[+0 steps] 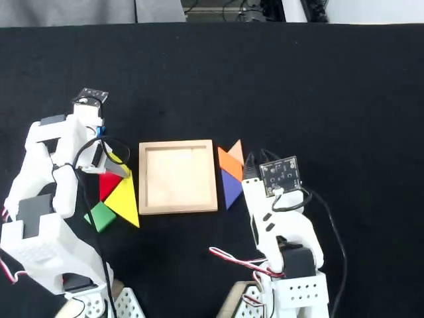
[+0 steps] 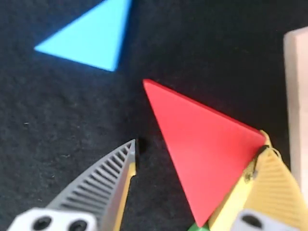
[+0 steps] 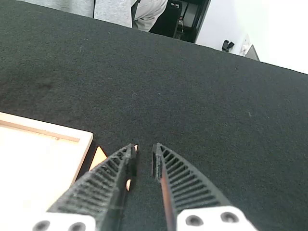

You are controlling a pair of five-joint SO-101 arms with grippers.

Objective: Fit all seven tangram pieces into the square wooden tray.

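The square wooden tray (image 1: pixel 177 176) lies in the middle with nothing in it. To its left are a red triangle (image 1: pixel 108 185), a yellow triangle (image 1: pixel 126 201), a green piece (image 1: pixel 101 216) and a light blue triangle (image 2: pixel 89 36). My left gripper (image 1: pixel 112 165) is open, low over the table, with its fingers astride the red triangle (image 2: pixel 207 144). On the tray's other side lie a peach triangle (image 1: pixel 236 150), an orange piece (image 1: pixel 230 164) and a blue piece (image 1: pixel 230 189). My right gripper (image 3: pixel 143 151) hovers above them, shut but for a narrow slit, holding nothing.
The tray's edge (image 2: pixel 296 96) runs close beside the left gripper's inner finger. Black cloth covers the whole table, with wide free room at the back and far right. Cables trail from both arm bases at the front.
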